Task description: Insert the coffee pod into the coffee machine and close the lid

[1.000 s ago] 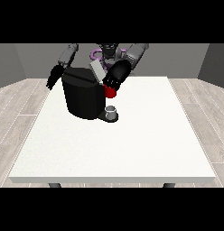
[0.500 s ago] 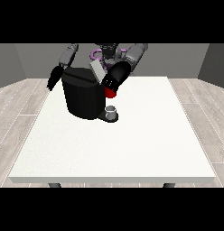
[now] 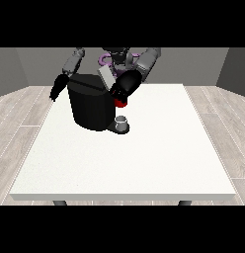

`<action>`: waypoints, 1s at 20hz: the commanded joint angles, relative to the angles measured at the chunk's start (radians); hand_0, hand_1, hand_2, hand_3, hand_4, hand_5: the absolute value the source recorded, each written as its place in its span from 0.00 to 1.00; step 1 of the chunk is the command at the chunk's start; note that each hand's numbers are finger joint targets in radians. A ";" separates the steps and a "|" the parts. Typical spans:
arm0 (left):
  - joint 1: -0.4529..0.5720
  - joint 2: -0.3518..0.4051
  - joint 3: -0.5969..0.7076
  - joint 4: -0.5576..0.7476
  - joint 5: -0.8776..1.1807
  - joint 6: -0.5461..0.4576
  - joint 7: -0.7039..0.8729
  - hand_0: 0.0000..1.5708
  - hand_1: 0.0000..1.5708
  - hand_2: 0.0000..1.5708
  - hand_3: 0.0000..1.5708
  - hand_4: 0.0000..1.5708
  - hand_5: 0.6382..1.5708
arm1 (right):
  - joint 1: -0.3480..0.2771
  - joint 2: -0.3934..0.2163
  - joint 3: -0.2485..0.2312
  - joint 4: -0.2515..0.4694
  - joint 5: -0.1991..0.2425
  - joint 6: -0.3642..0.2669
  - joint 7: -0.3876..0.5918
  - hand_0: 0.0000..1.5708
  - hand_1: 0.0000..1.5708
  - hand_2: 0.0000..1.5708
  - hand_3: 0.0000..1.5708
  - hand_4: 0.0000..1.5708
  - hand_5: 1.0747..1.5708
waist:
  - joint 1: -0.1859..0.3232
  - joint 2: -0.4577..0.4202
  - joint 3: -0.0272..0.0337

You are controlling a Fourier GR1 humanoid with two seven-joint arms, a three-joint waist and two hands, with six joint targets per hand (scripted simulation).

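I see the black coffee machine [image 3: 91, 106] standing on the white counter [image 3: 144, 163] near its far edge, towards the far left corner, with a small grey cup [image 3: 122, 121] on the machine's base at its front. The hand at the view's right [image 3: 125, 86] is at the machine's upper right side, just above a red thing at the machine [image 3: 121, 103], and I cannot tell how its fingers lie. The hand at the view's left [image 3: 57, 88] hangs beside the machine's left side past the counter's far left corner, fingers pointing down and relaxed; the coffee pod does not show plainly to me.
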 commanded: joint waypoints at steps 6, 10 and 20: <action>0.043 0.035 -0.025 0.004 -0.062 0.104 -0.077 0.52 0.52 0.58 0.42 0.00 1.00 | -0.007 -0.015 0.000 -0.030 -0.003 0.016 0.055 0.00 0.00 0.00 0.00 0.10 1.00 | -0.005 0.010 -0.0008; -0.016 0.075 -0.013 0.020 -0.071 0.062 -0.042 0.00 0.00 0.43 0.34 0.00 1.00 | -0.008 0.014 0.030 -0.019 0.026 -0.010 0.011 0.00 0.00 0.00 0.00 0.13 1.00 | -0.010 0.025 -0.0003; 0.039 0.004 -0.035 0.001 -0.081 0.070 -0.049 0.00 0.00 0.23 0.16 0.00 1.00 | 0.004 0.007 -0.016 0.031 -0.001 -0.016 0.014 0.00 0.00 0.00 0.00 0.10 1.00 | 0.043 -0.044 -0.0002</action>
